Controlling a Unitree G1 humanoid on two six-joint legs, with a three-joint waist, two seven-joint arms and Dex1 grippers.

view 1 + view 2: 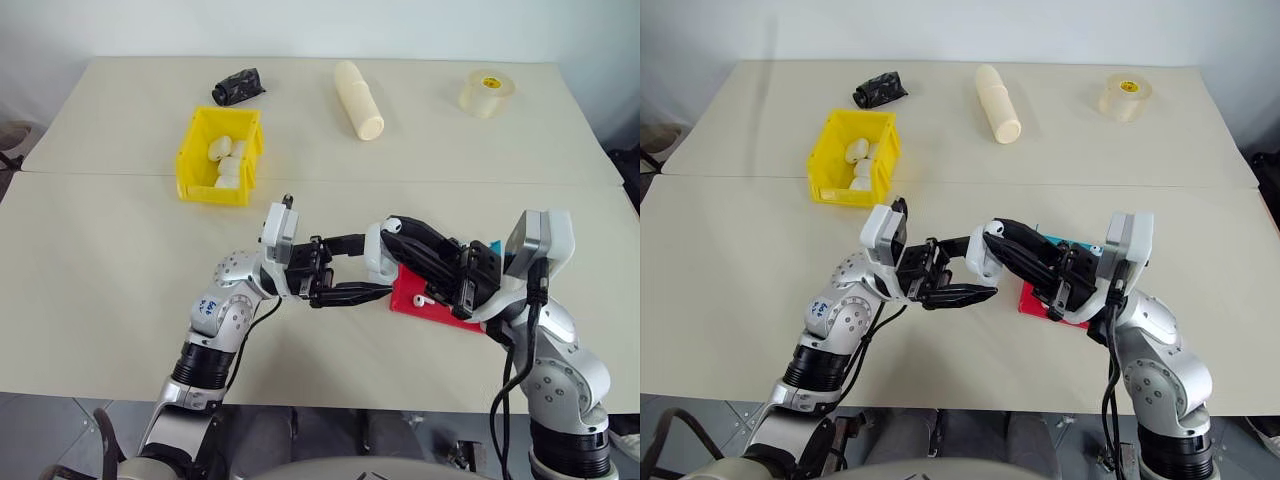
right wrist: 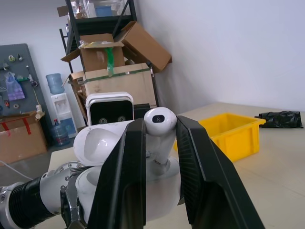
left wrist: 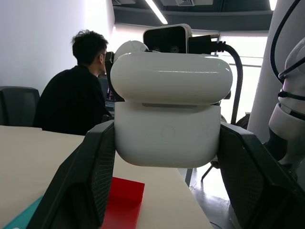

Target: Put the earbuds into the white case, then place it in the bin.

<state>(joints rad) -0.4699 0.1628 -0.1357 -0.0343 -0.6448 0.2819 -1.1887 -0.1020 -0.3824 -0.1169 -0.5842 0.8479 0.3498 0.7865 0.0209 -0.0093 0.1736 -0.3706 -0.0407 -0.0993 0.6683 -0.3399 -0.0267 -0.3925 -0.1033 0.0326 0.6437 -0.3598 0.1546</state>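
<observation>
My left gripper (image 1: 368,268) is shut on the white case (image 3: 167,138), gripping its body from both sides. The case's lid (image 3: 171,78) stands flipped open. My right gripper (image 2: 160,125) is shut on one earbud (image 2: 160,121), holding it stem down just over the open case (image 1: 377,255). The two grippers meet above the near middle of the table. A second small white earbud (image 1: 425,298) lies on the red tray (image 1: 440,308) under my right gripper (image 1: 398,232). The yellow bin (image 1: 190,160) stands further back on the left and holds several white items.
A long cream cylinder (image 1: 358,100), a roll of clear tape (image 1: 487,92) and a black crumpled object (image 1: 238,87) lie along the far side of the table. A blue tray's edge (image 1: 496,245) peeks out behind the red tray. A person (image 3: 76,95) sits beyond the table.
</observation>
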